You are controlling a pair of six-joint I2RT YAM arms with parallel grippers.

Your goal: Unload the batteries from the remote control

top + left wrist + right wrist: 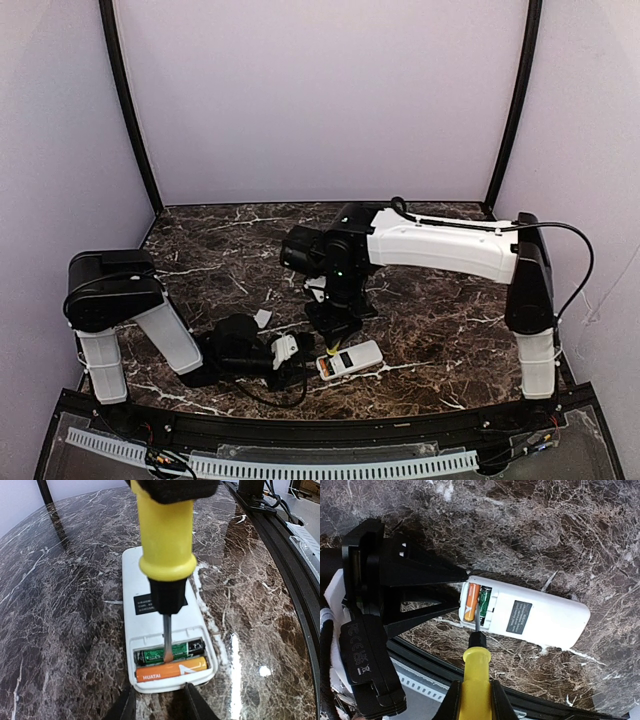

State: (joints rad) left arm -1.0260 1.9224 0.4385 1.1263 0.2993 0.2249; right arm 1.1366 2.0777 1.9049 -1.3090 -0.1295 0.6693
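Light, slick AAA batteries (171, 670) want levering at an end; right jaws clamp the screwdriver (166, 535), left jaws spread

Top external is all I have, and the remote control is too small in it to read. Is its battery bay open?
Observer: Yes. In the left wrist view the remote control has its bay uncovered, with a green battery and an orange battery lying side by side in it.
Operator: Where is the tool tip?
Observer: The right gripper holds the screwdriver by its yellow handle. The tip is down in the bay, at the middle of the green battery and close to the orange one.
Operator: And the left gripper?
Observer: The left gripper is open. Its fingers sit at the battery end of the remote control and do not clamp its sides.
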